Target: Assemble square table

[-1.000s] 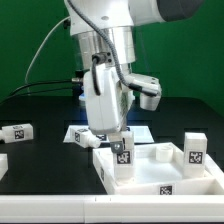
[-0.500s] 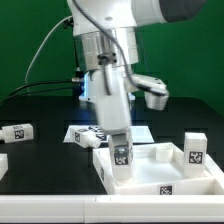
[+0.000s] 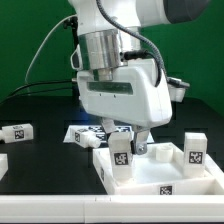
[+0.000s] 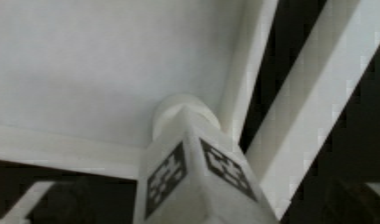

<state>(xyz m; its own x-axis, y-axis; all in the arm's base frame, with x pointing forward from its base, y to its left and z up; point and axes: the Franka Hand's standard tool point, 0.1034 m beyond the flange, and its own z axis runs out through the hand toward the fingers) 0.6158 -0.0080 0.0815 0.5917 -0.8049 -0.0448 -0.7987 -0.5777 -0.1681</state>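
The square table's white tabletop (image 3: 165, 182) lies at the front right, thick rim up. One tagged white leg (image 3: 121, 154) stands upright in its near corner on the exterior view's left. My gripper (image 3: 123, 139) hangs just over this leg, open, with a finger on either side and not gripping it. A second leg (image 3: 194, 150) stands upright at the tabletop's right corner. The wrist view looks down the first leg (image 4: 196, 165), with the tabletop's floor (image 4: 98, 70) and rim (image 4: 322, 100) beside it.
A loose leg (image 3: 17, 132) lies on the black table at the exterior view's left, and another white piece (image 3: 2, 163) shows at the left edge. A further leg (image 3: 86, 140) lies by the marker board (image 3: 80, 128) behind the tabletop.
The jaws have opened and let go of the upright leg. The hand has turned about its wrist, so its broad side now faces the exterior view. The leg stays standing.
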